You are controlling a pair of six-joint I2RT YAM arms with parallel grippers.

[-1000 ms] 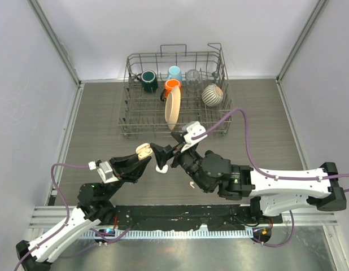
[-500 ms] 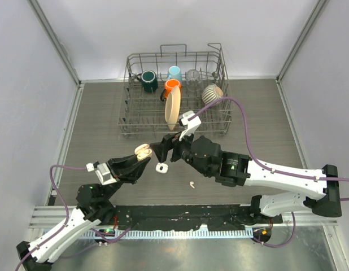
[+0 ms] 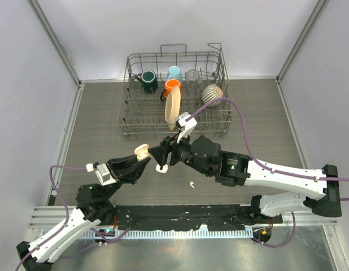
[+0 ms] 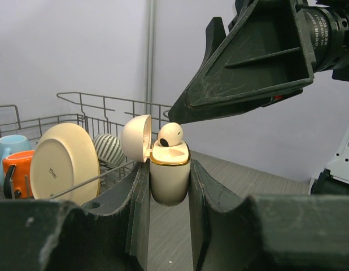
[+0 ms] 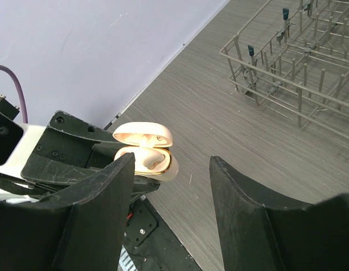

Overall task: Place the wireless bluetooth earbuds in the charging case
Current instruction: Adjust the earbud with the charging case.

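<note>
The left tool (image 3: pixel 139 158) is clenched on the open case (image 4: pixel 169 180) and holds it upright, with the lid hinged back. One bud (image 4: pixel 170 134) sits in the case mouth with its head proud of the rim, so it is judged not fully seated. The right tool (image 5: pixel 171 164) stands just beside the case, released, with nothing between its jaws. A loose bud (image 3: pixel 191 184) lies on the surface (image 3: pixel 265 124), well apart from the case. A small white piece (image 3: pixel 161 167) lies under the right tool; its kind cannot be determined. Assessment: the task is about half done. Outstanding: press the first bud home, then fetch and insert the loose bud.
</note>
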